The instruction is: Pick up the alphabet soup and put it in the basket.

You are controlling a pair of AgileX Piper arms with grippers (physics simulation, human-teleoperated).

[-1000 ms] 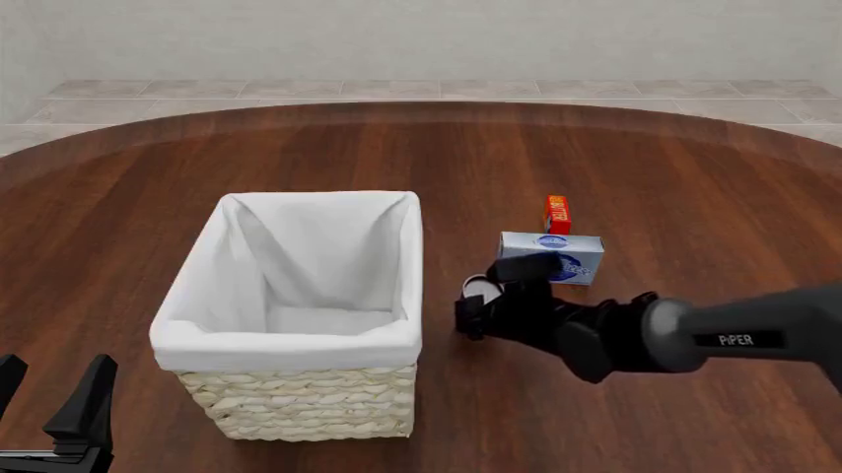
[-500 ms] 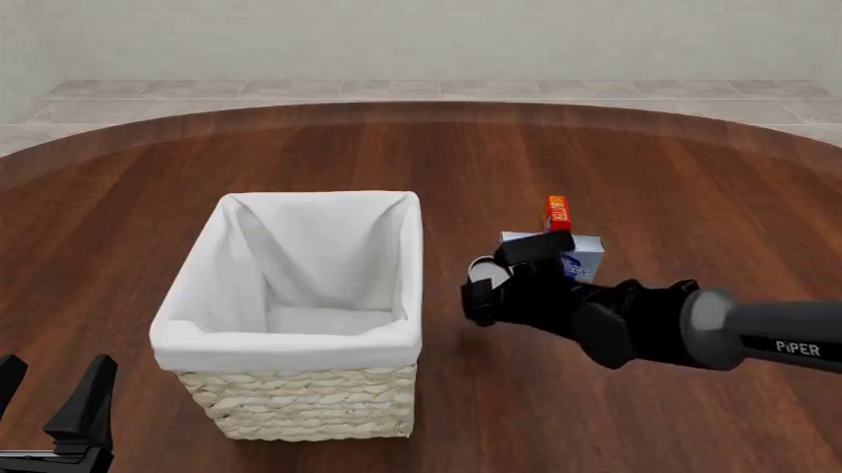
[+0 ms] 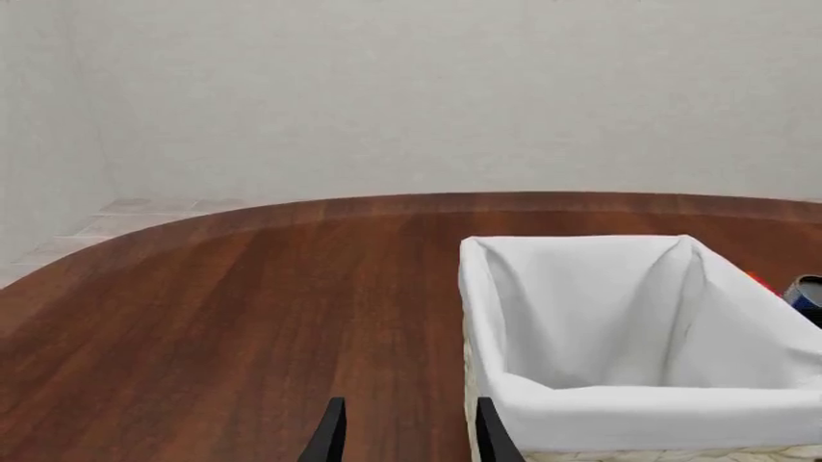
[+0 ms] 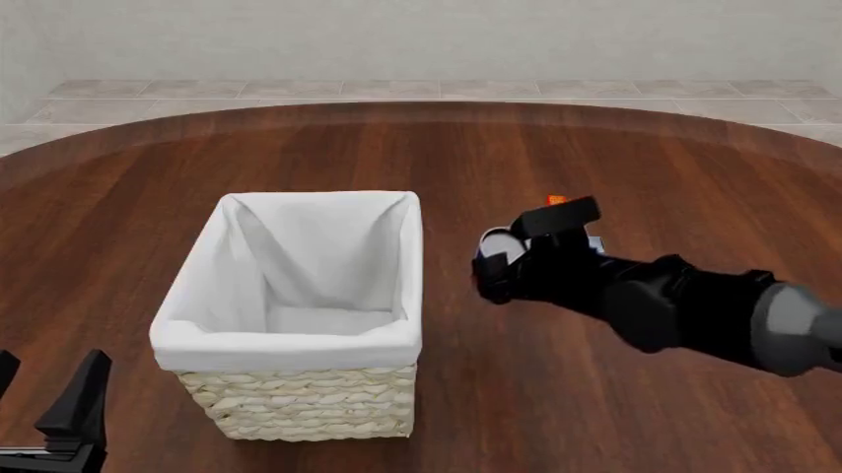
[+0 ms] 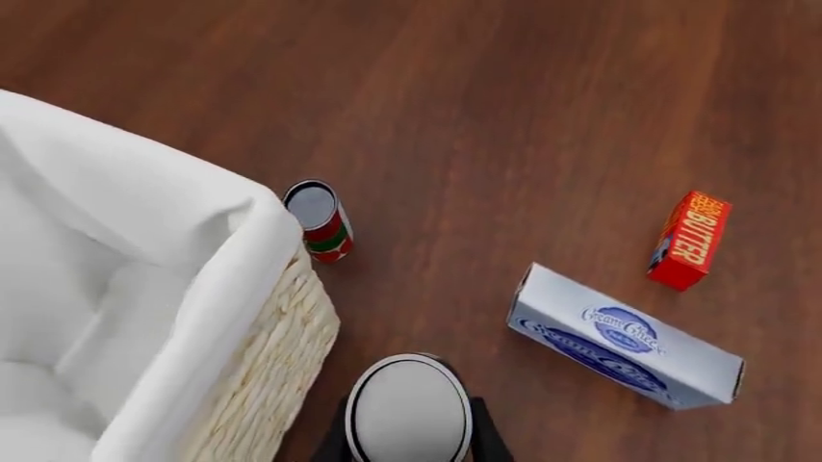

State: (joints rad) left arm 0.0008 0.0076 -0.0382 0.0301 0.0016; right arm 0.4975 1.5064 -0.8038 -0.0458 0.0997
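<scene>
The alphabet soup shows its pale silver-white top (image 5: pixel 411 409) in the right wrist view, between the dark fingers of my right gripper. My right gripper (image 4: pixel 495 266) is shut on the can (image 4: pixel 496 242) and holds it above the table, just right of the basket (image 4: pixel 410 286). The basket is pale wicker lined with white cloth, and it also shows in the right wrist view (image 5: pixel 276 346) and the left wrist view (image 3: pixel 617 414). My left gripper (image 4: pixel 50 419) is open and empty at the near left, in front of the basket (image 3: pixel 404 441).
A blue-and-white cream cheese box (image 5: pixel 626 337) and a small orange-red butter box (image 5: pixel 690 240) lie on the wood below and beyond the can. A small red-and-green can (image 5: pixel 320 219) stands close to the basket's wall. My right arm (image 4: pixel 684 305) crosses the right side.
My right gripper has lifted the can higher and drifted slightly right and back. The arm now covers most of the cream cheese box. The left arm has barely moved.
</scene>
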